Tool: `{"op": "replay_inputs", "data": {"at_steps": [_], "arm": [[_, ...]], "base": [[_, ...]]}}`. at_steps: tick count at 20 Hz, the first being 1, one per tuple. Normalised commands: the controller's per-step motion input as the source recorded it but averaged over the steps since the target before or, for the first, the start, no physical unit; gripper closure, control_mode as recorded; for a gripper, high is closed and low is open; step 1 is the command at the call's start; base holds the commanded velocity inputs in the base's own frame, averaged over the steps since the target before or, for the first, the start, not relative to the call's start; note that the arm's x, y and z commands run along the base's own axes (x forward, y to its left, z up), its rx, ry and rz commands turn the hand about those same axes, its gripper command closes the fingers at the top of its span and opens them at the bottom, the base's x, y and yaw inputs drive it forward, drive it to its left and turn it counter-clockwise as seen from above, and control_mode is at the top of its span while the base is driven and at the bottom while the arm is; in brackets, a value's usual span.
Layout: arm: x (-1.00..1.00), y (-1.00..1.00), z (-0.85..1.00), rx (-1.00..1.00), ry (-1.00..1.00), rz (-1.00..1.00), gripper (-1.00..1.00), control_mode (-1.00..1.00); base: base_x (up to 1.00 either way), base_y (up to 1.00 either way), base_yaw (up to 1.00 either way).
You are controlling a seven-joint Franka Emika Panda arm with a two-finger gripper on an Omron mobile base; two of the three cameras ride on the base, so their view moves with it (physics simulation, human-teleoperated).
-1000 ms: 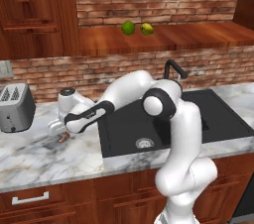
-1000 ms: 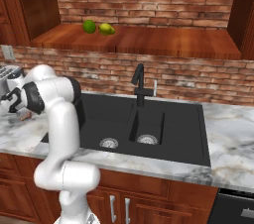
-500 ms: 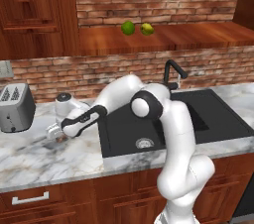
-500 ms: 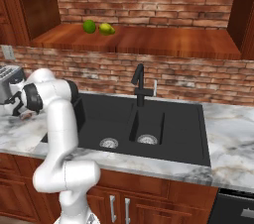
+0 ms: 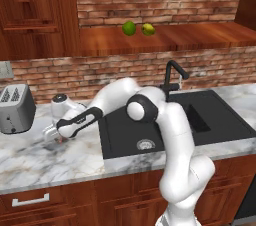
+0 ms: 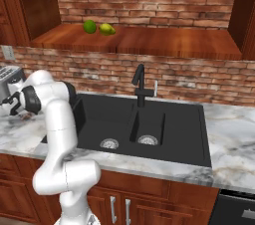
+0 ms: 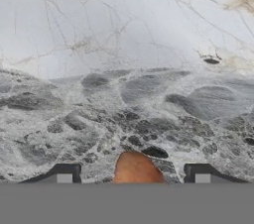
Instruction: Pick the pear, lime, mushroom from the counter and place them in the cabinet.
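The pincer (image 7: 133,176) is down at the counter (image 7: 124,69) with its two fingertips (image 7: 64,173) spread, one on each side of the mushroom (image 7: 136,169); the tips stand apart from it, so it is released, not clenched. In the left base view the pincer (image 5: 54,135) is low on the counter (image 5: 45,162), with a toaster (image 5: 16,109) just beyond it and the sink (image 5: 170,125) on its other side. High above and behind, the lime (image 5: 129,28) and pear (image 5: 148,29) sit near each other in the cabinet (image 5: 200,37).
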Motion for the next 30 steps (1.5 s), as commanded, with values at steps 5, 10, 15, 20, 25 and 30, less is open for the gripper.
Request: {"op": "replay_inputs", "data": {"at_steps": [5, 10, 15, 20, 25, 30], "arm": [[-0.06, 0.05, -0.67, 0.00, 0.01, 0.03, 1.00, -1.00], [-0.27, -0.11, -0.50, 0.05, 0.01, 0.01, 1.00, -1.00], [-0.33, -0.33, 0.30, 0.20, -0.02, 0.00, 1.00, -1.00], [-0.82, -0.60, 0.78, 0.24, -0.11, 0.02, 1.00, -1.00], [-1.00, -0.72, 0.61, 0.17, -0.23, 0.00, 1.00, -1.00], [-0.98, -0.87, 0.85, 0.20, -0.14, 0.00, 1.00, -1.00]], "base": [[0.00, 0.00, 0.00], [0.00, 0.00, 0.00], [0.00, 0.00, 0.00], [0.00, 0.00, 0.00], [0.00, 0.00, 0.00], [0.00, 0.00, 0.00]]}}
